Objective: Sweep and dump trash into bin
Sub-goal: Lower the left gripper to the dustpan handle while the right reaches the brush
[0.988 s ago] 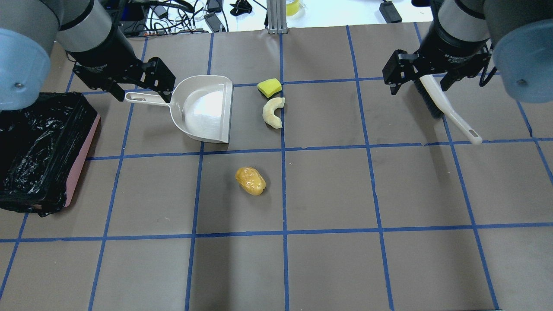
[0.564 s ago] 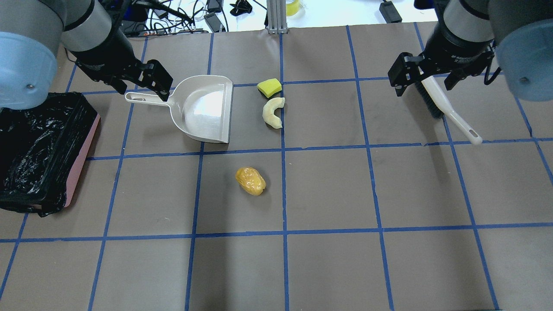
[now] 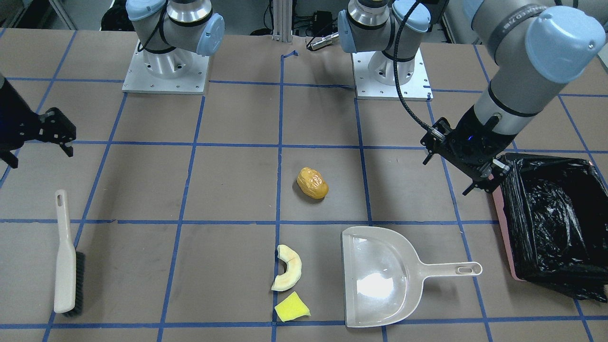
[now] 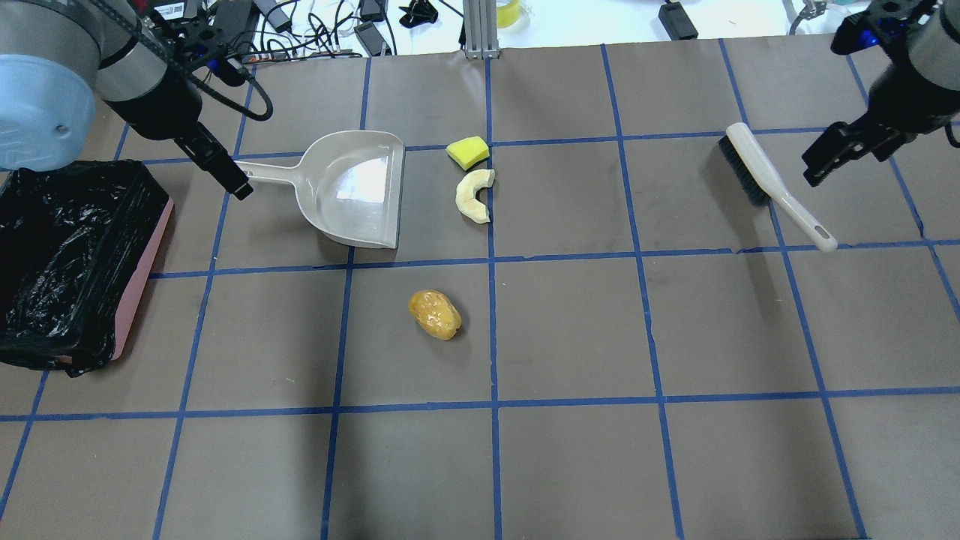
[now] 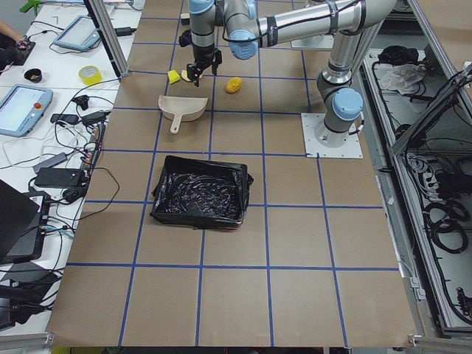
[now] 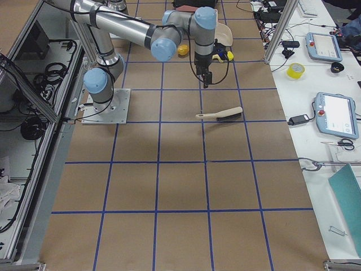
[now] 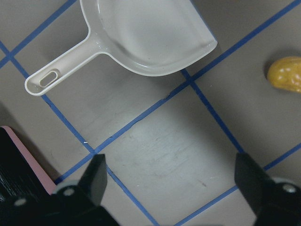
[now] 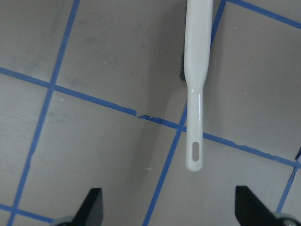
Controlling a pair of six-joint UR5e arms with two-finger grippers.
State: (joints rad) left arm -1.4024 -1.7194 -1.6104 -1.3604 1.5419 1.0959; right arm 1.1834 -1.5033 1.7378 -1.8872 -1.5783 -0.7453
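The trash lies on the brown table: an orange-yellow lump [image 4: 434, 314] [image 3: 312, 183], a cream crescent slice [image 4: 474, 196] and a yellow wedge [image 4: 468, 152]. The slice and wedge sit just right of the cream dustpan's [image 4: 352, 187] mouth. The pink bin [image 4: 139, 281] with its black bag stands at the left edge. My left gripper [image 4: 229, 176] [image 7: 171, 188] is open and empty, raised over the dustpan's handle end, beside the bin. My right gripper [image 4: 832, 161] [image 8: 169, 207] is open and empty, raised to the right of the white brush [image 4: 772, 184].
Blue tape lines grid the table. The dustpan handle [image 7: 51, 77] and the lump [image 7: 286, 73] show in the left wrist view, the brush handle [image 8: 196, 122] in the right wrist view. Cables and boxes lie past the far edge [image 4: 315, 22].
Both grippers have lowered and moved, the left toward the dustpan handle, the right toward the brush handle, with their wrists turned. Dustpan, brush and trash have not moved.
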